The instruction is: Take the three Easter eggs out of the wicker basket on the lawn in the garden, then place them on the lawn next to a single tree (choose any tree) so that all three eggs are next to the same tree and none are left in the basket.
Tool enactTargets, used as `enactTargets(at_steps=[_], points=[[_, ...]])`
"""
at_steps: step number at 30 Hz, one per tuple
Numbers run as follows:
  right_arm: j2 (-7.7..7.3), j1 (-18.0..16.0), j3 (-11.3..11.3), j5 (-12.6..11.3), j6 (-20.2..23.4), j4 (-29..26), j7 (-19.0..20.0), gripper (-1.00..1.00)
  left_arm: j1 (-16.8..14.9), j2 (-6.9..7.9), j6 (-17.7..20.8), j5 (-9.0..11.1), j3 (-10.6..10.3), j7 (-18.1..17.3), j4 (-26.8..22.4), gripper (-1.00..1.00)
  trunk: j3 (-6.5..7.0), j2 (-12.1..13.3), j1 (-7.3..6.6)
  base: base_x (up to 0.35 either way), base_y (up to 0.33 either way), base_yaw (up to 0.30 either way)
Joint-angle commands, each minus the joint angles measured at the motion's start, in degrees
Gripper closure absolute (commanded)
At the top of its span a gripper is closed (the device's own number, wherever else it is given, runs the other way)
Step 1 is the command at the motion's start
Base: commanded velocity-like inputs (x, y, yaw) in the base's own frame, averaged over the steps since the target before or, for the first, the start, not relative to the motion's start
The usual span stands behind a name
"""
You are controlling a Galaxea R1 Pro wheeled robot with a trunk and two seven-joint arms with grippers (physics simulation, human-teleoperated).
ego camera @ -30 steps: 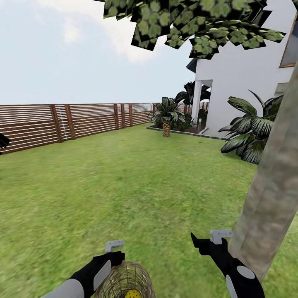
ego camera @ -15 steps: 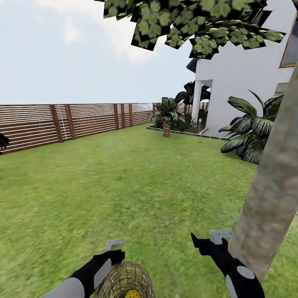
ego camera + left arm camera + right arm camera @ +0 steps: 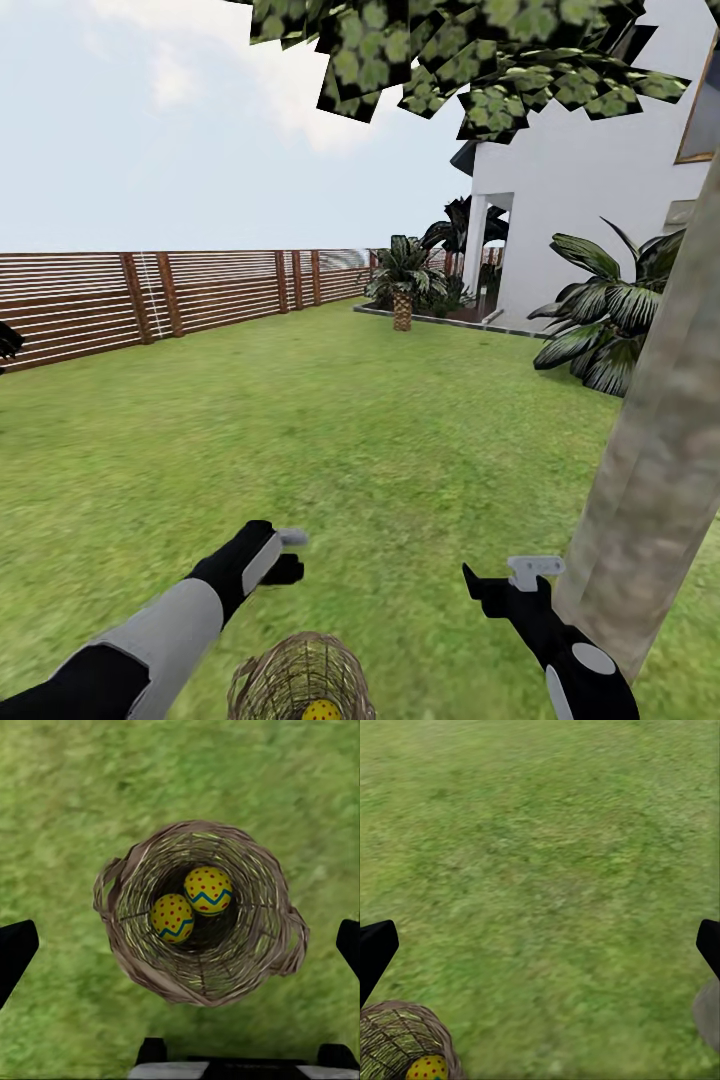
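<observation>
The wicker basket (image 3: 199, 915) stands on the lawn (image 3: 330, 440), right below my left gripper (image 3: 180, 945), which hangs open above it with nothing between its fingers. Two yellow Easter eggs (image 3: 208, 890) (image 3: 172, 918) lie side by side in the basket's bottom. In the head view the basket (image 3: 300, 675) sits at the lower edge with one egg (image 3: 320, 712) showing, and my left gripper (image 3: 290, 553) is raised beyond it. My right gripper (image 3: 505, 578) is open and empty, close beside the grey-brown tree trunk (image 3: 660, 450). The right wrist view catches the basket (image 3: 401, 1042) and an egg (image 3: 427, 1069).
A brown slatted fence (image 3: 150, 295) closes the lawn at the far left. The white house (image 3: 580, 170) and short palms (image 3: 600, 310) stand at the far right. Leafy canopy (image 3: 450, 50) hangs overhead. Open grass lies ahead between the arms.
My left arm has lifted up and forward from beside the basket rim, so the gripper now hangs above the basket. The right arm, basket and camera have stayed put.
</observation>
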Motion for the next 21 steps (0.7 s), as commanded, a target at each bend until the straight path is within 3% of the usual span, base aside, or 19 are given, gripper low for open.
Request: enactTargets(at_steps=[1, 4, 7, 18, 21], points=[[0.06, -0.05, -0.14, 0.39, 0.30, -0.09, 0.50, -1.00, -0.36, 0.01, 1.20, 0.71, -0.39, 1.14, -0.12, -1.00, -0.13, -0.11, 0.03, 0.000, 0.000, 0.000], [0.07, -0.05, -0.09, 0.40, 0.33, -0.09, 0.50, -1.00, -1.23, -0.12, 4.91, 1.09, -0.33, 2.90, -0.23, -1.00, -0.13, -0.11, 0.03, 0.000, 0.000, 0.000], [0.07, -0.05, -0.11, 0.44, 0.31, -0.09, 0.50, -1.00, -1.52, -0.08, 6.19, 1.18, -0.24, 3.41, 0.00, -1.00, -0.13, -0.11, 0.03, 0.000, 0.000, 0.000], [0.07, -0.05, -0.08, 0.54, 0.30, -0.09, 0.44, -1.00, -1.71, -0.19, 7.05, 1.16, 0.04, 3.76, 0.26, -1.00, -0.13, -0.11, 0.03, 0.000, 0.000, 0.000], [0.07, -0.05, -0.08, 0.52, 0.16, -0.09, 0.47, -1.00, -1.70, -0.20, 7.07, 1.09, 0.05, 3.77, 0.25, -1.00, -0.66, -1.31, 0.69, 0.000, 0.000, 0.000]])
